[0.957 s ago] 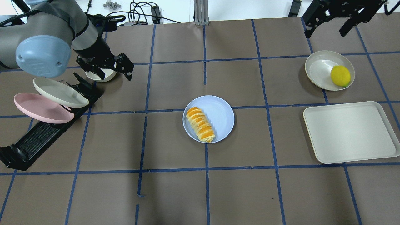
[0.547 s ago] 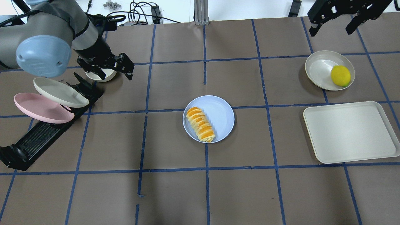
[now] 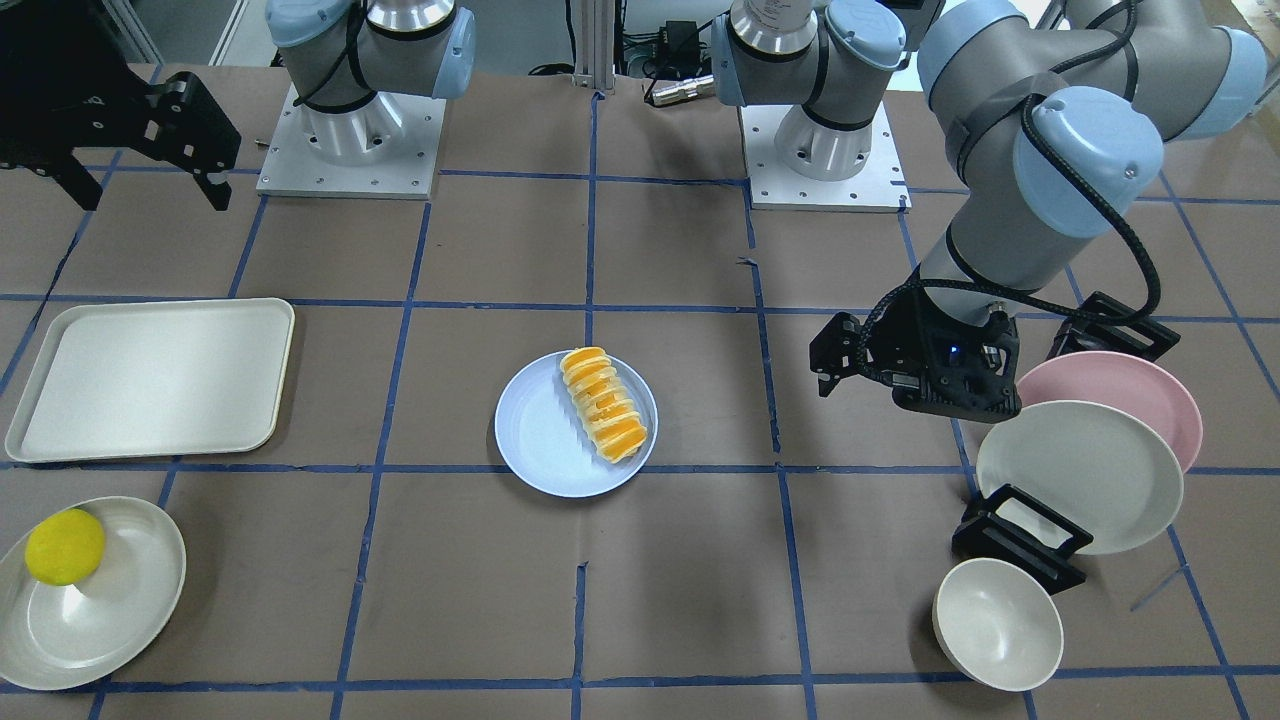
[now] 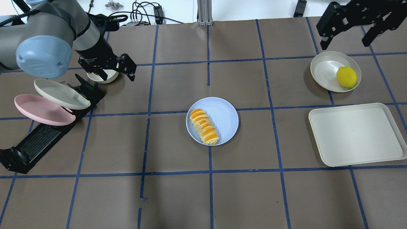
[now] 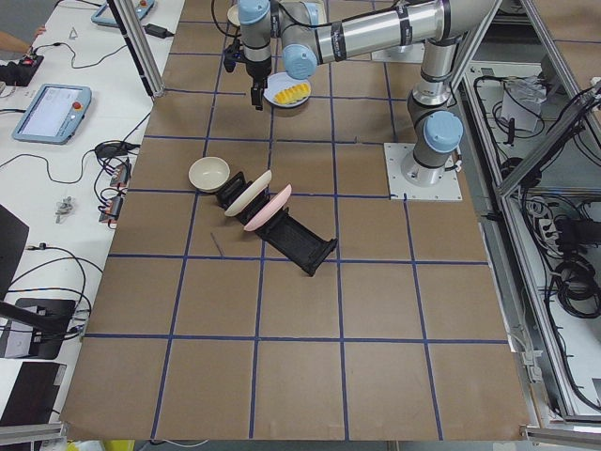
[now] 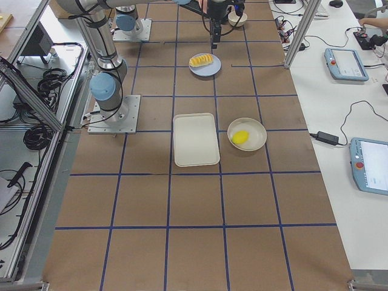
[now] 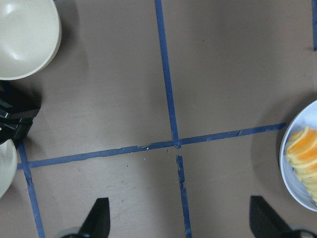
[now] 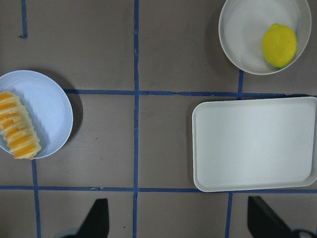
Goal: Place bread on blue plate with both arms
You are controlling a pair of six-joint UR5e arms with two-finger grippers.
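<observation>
The black two-finger left gripper (image 4: 116, 75) hangs at the overhead view's upper left, jaws spread and empty, covering most of a small round cream bowl (image 4: 111, 76). The black right gripper (image 4: 344, 43), its upper body cut off by the top edge, is likewise spread wide and holds nothing, just beyond a shallow round cream dish (image 4: 324, 68) with a yellow-green ball (image 4: 346, 77) in it. Mid-table, the long ridged bread (image 4: 204, 127), striped golden-orange and cream, lies on the left half of the round, pale blue plate (image 4: 224, 117), one end at the near rim. A rectangular cream tray (image 4: 356, 135) lies at the right. At the left a black slotted rack (image 4: 38, 143) props a round cream plate (image 4: 60, 93) and a round pink plate (image 4: 41, 109) on the brown, blue-taped table (image 4: 178, 197).

From across the table the bowl shows whole, clear of the left gripper, whose far finger is hidden behind its own body. The right gripper is cut by the left edge.

In the exterior left view the arm crosses the blue plate, so only part of it and the bread shows. In the exterior right view both are tiny, and the grippers are too small to read.

The left wrist view has two dark fingertips (image 7: 96, 218) wide apart at the bottom. The blue plate and bread are cut by its right edge, the bowl by its top left corner.

The right wrist view cuts the blue plate at its left edge.
</observation>
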